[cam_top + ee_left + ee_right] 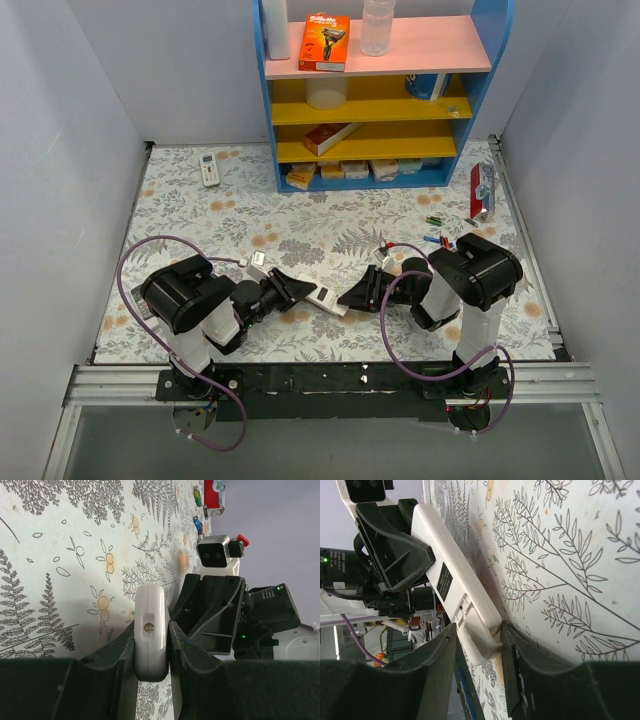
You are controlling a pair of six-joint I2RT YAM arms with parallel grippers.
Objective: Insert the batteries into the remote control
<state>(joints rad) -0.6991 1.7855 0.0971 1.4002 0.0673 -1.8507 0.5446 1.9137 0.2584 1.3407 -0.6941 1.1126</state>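
Remote control (328,300): light, stiff, slick plastic; hold it by its long edges. Left fingers (117,652) clamp one end. Right fingers (437,655) straddle the other; whether they grip, you cannot tell.

We note the remote control (325,298) bridging left gripper (297,289) and right gripper (356,294) — one end at each. Batteries (433,222) lie loose on the floral mat (200,220), far right — well apart from it.
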